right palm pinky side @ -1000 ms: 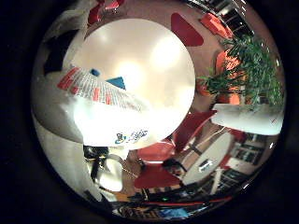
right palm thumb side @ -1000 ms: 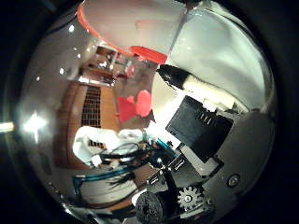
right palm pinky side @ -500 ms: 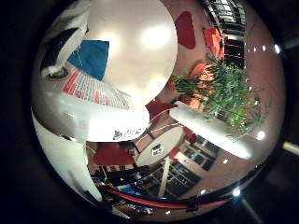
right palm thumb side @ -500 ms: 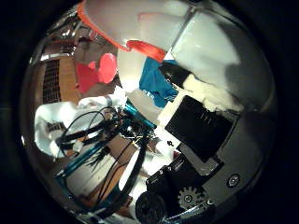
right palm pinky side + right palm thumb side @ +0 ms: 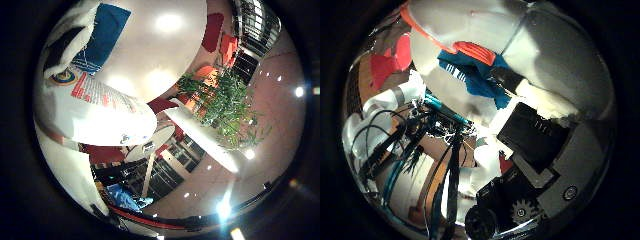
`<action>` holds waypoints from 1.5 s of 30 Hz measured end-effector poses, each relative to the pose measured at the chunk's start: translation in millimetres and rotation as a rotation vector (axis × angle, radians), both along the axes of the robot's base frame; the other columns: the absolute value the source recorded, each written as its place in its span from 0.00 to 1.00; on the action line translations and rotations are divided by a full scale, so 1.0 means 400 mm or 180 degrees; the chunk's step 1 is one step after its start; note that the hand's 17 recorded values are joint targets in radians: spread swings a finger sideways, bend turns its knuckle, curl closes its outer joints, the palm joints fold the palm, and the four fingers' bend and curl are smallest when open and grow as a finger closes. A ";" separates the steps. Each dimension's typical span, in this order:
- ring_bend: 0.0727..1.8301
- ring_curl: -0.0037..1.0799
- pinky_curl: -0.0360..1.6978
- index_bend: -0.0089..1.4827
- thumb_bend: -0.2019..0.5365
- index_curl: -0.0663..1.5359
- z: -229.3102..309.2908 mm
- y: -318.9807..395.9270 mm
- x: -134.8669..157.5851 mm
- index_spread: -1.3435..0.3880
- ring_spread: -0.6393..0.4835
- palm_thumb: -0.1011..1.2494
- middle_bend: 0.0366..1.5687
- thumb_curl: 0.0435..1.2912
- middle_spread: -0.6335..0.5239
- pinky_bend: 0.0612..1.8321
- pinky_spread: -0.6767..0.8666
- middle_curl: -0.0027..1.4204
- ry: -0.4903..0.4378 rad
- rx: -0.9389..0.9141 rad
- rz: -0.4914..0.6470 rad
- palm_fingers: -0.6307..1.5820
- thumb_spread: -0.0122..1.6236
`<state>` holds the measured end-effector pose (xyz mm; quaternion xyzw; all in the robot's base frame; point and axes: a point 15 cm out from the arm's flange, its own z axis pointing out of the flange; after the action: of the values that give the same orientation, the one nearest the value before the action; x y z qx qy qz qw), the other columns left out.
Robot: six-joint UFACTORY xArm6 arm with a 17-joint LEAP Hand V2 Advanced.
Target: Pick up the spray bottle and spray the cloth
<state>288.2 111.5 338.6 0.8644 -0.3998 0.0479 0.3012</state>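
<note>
Close against the palm I see the spray bottle [image 5: 95, 117], its white body with red print filling much of the little finger side view, so it sits right up at the hand [image 5: 555, 150]. From the thumb side, the bottle's white top with its orange collar and orange trigger [image 5: 475, 52] lies just beside the hand's white and black parts, and a finger [image 5: 535, 92] with a black tip crosses in front of the bottle near the trigger. I read the hand as curled around the bottle and holding it, though I cannot tell how firmly the trigger is pressed.

Beyond the bottle, out from the palm, I see the blue cloth [image 5: 102, 35] lying on a round white surface [image 5: 165, 60]. In the thumb side view the same cloth shows just past the trigger, between the bottle's head and the finger. I cannot tell whether the nozzle touches the cloth or is apart from it.

Farther from the hand, past the edge of the surface, I make out a green leafy plant [image 5: 225, 110] in a long white planter, with red chairs [image 5: 220, 37] near it. On the thumb side, beyond the arm's own parts, another red chair [image 5: 387, 62] stands on the floor.
</note>
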 end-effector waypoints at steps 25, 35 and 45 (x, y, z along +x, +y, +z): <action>0.73 0.73 0.84 0.82 0.25 0.51 0.091 0.070 0.014 0.66 0.38 0.83 0.90 0.54 0.46 0.54 0.31 0.48 -0.0170 0.0435 -0.0006 0.80 0.61; 0.73 0.73 0.84 0.82 0.26 0.51 0.223 0.243 -0.008 0.66 0.38 0.84 0.90 0.55 0.46 0.54 0.31 0.48 -0.0084 0.1639 -0.0233 0.80 0.62; 0.73 0.73 0.84 0.82 0.26 0.51 0.318 0.378 0.115 0.66 0.38 0.84 0.90 0.55 0.46 0.54 0.31 0.48 -0.0549 0.2830 -0.0475 0.80 0.62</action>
<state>334.0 262.7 465.9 0.8714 -0.4663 -0.0782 -0.1307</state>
